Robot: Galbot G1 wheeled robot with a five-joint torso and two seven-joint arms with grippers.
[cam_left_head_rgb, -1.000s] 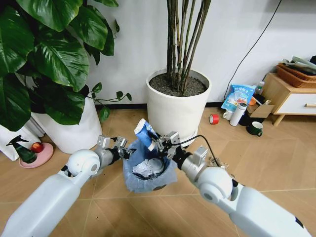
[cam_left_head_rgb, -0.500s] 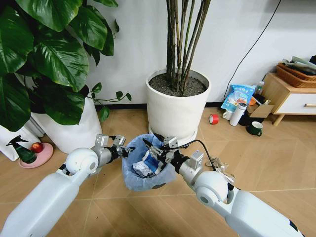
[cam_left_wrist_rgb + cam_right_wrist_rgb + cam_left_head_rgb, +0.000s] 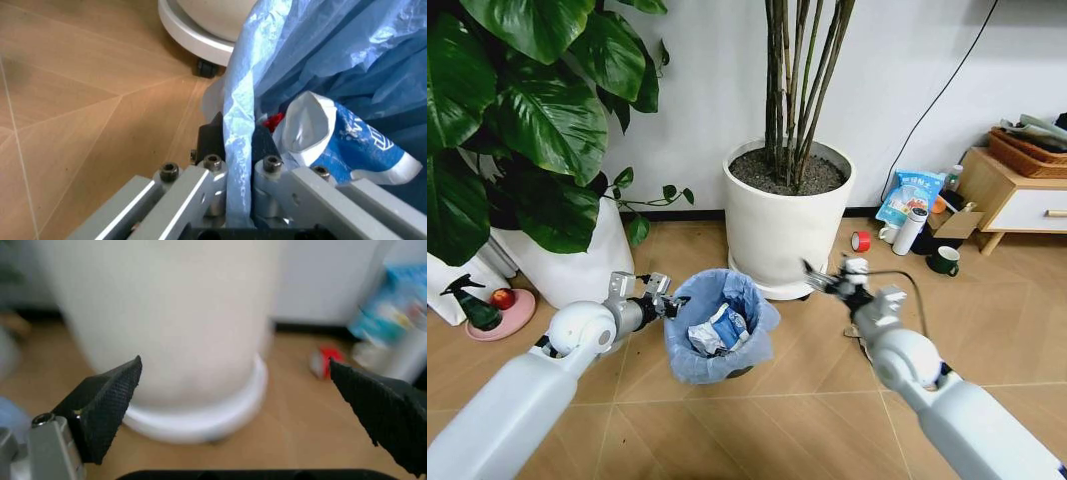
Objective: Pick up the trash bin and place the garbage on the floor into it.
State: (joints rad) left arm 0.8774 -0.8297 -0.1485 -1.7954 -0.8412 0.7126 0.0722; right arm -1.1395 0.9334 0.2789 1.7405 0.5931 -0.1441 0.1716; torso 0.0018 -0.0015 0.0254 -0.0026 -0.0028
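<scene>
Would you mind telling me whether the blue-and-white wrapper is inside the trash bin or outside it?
Inside. The blue-and-white wrapper lies within the trash bin, below the bag's ruffled rim, which the left hand grips.

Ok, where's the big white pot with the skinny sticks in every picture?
Head view: the white pot stands in the middle, behind the trash bin.
Left wrist view: just its bottom edge, beyond the bin's bag rim that the left gripper clamps.
Right wrist view: it looms ahead of the open right gripper.
Shared landmark: the wheeled white tray under the pot.
</scene>
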